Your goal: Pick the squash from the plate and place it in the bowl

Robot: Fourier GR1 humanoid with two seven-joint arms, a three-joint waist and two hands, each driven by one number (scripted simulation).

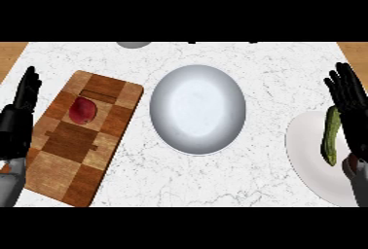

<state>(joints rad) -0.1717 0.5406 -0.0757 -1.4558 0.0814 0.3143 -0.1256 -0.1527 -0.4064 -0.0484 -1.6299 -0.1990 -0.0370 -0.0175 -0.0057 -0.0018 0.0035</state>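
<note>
Squash [331, 136], green and long, lay on the white plate [305, 146] at the right edge of the frame, running roughly top to bottom with its lower end curving slightly toward the middle of the plate. The plate was cut off by the frame's right side and sat on the white marbled counter [215, 180].

The right hand [352, 107] showed at the far right, over the plate and just beside the squash on its outer side. Its fingers were straight and spread wide, pointing toward the top of the frame, and they were curled round nothing. Whether the hand touched the squash could not be told, since the two overlapped along the squash's right side.

The grey bowl [197, 109] stood in the centre of the frame, well apart from the squash and just left of the plate, with a narrow strip of counter between them. Nothing lay inside it.

A wooden cutting board [72, 160] lay tilted in the left part of the frame, with a red fruit [82, 110] resting on its upper half. The left hand [22, 104] was at the left edge beside the board, open, fingers up, holding nothing.

A small grey object [134, 44] was partly visible at the counter's top edge, too cropped to identify.
</note>
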